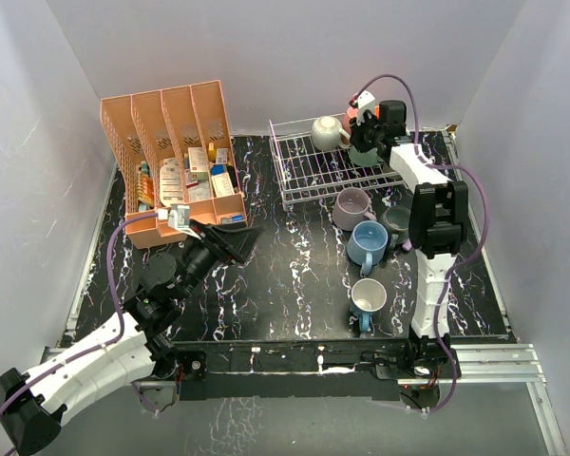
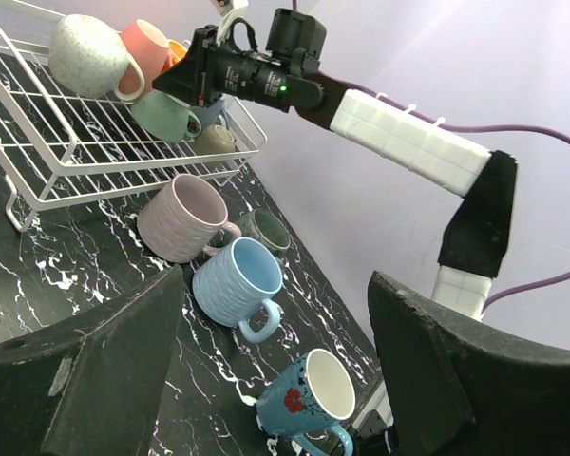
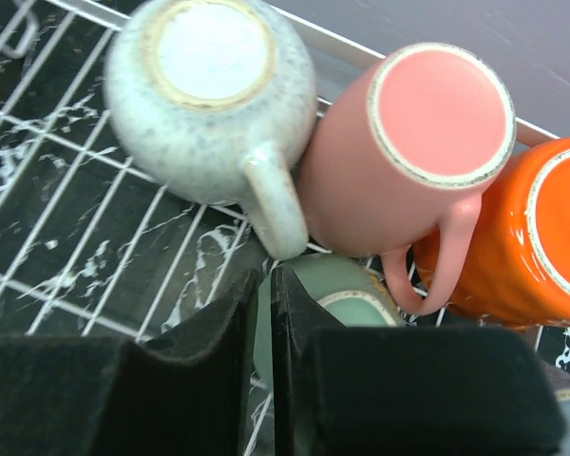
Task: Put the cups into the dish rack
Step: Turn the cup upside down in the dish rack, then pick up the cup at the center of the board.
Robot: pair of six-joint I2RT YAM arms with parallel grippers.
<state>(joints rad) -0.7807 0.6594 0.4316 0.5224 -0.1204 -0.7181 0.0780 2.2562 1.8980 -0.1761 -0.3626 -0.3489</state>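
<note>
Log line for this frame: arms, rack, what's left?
right gripper: pinching green mug rim in dish rack | left gripper: open, empty | on table: lilac mug, light blue mug, dark grey mug, teal mug

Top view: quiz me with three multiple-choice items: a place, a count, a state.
1. Where is the speckled cream ceramic mug? A. in the white wire dish rack B. in the salmon plastic organizer C. in a gripper
2. How many mugs stand on the black marbled table? A. two B. four C. six
3. The left gripper is: A. shut on a mug B. open, empty C. shut, empty
1 A, it rests on the rack's wires; 2 B, lilac mug, light blue mug, dark grey mug, teal mug; 3 B, fingers wide apart, nothing between.
</note>
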